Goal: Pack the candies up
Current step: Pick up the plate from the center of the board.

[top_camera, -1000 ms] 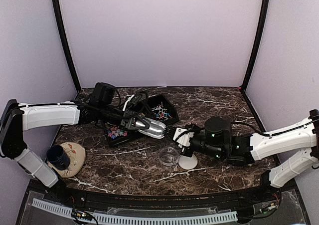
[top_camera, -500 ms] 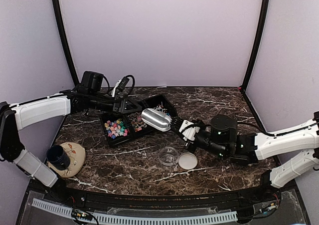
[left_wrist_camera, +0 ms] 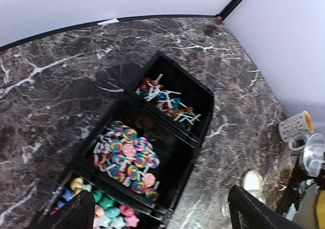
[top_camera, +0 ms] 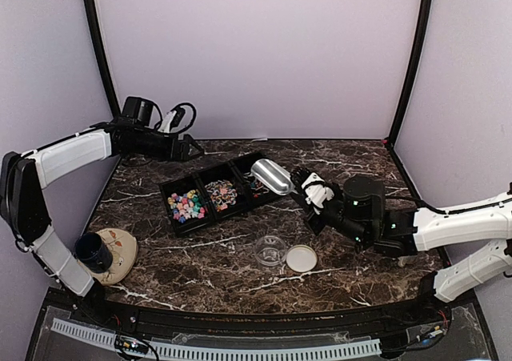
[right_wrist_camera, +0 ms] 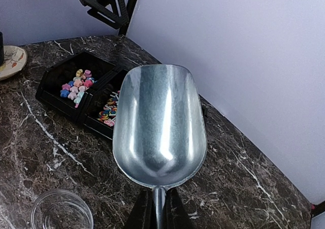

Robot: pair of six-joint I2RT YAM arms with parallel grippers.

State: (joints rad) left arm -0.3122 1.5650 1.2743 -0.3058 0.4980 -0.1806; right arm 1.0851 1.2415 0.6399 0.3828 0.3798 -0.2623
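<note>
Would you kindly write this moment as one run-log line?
left gripper: open, empty | right gripper: shut on scoop handle, scoop empty, by tray | candies: in tray | jar: open, lid beside

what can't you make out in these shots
Top view: the scoop overlaps the tray's far compartment, hiding part of its contents.
Left wrist view: the star candies are cut off by the bottom edge.
Right wrist view: the jar is cropped at the bottom edge, so whether it is empty is unclear. The right gripper is mostly below the frame.
</note>
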